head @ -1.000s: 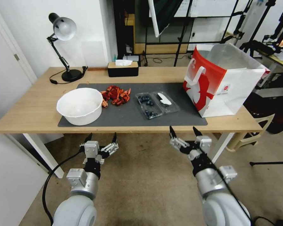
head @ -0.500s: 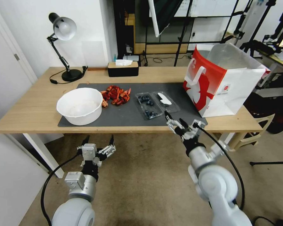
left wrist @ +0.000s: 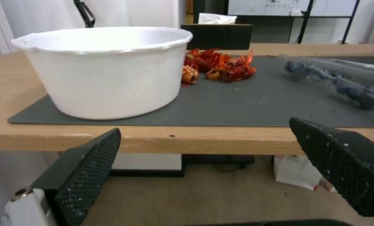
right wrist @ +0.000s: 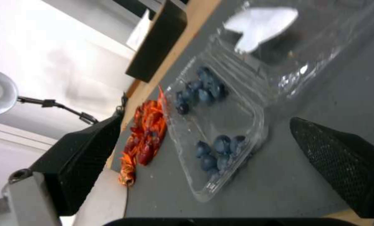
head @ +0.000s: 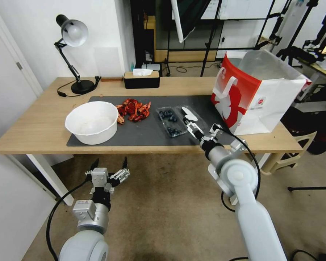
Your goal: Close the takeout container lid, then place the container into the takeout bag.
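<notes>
Our right gripper (head: 201, 129), fingers apart, hovers at the near edge of the open takeout container (head: 172, 121). Our left gripper (head: 108, 169), also spread, hovers in front of the table (head: 32, 127).

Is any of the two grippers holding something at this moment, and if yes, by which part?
Nothing is held. The right gripper hovers open over the lid of the takeout container; the left gripper hovers open in front of the table edge.

Takeout bag (head: 257, 98) far corner hidden; lid (right wrist: 279, 40) cut by edge.
</notes>
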Available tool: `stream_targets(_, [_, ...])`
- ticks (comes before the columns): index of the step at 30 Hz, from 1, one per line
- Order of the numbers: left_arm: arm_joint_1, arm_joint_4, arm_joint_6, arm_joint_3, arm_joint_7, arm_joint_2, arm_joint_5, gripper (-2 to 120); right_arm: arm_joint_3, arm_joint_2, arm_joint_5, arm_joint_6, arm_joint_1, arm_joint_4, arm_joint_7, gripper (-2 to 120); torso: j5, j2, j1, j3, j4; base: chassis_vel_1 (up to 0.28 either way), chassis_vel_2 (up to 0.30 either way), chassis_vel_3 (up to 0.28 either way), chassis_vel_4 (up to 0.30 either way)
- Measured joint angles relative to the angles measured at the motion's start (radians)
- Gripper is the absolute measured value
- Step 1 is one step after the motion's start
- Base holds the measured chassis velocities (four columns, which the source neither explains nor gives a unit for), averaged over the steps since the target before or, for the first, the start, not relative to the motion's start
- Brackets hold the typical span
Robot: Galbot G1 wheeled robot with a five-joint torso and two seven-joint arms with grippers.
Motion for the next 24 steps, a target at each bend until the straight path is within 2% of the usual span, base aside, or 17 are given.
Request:
stream_targets(7, [0.001,0.002,-0.002,-0.002,-0.001,-0.002,0.001,100,-0.004,0.004,0.021,-0.006,0.018,-0.02,0.024,100,-0.0001,0.0,0.0,0.0,0.0,0.0,0.0,0.0,0.0])
stream_targets(16, [0.009,0.006,-0.013,-0.005,-0.002,-0.007,0.006,100,-0.015,0.024,0.088,-0.024,0.086,-0.086,0.12,100,0.0,0.0,0.0,0.0,0.0,0.0,0.0,0.0,0.0])
stream_targets(24, [0.013,0.011,-0.025,-0.004,-0.004,-0.009,0.009,100,-0.013,0.03,0.113,-0.026,0.115,-0.13,0.129,100,0.0,0.0,0.0,0.0,0.0,0.0,0.0,0.0,0.0])
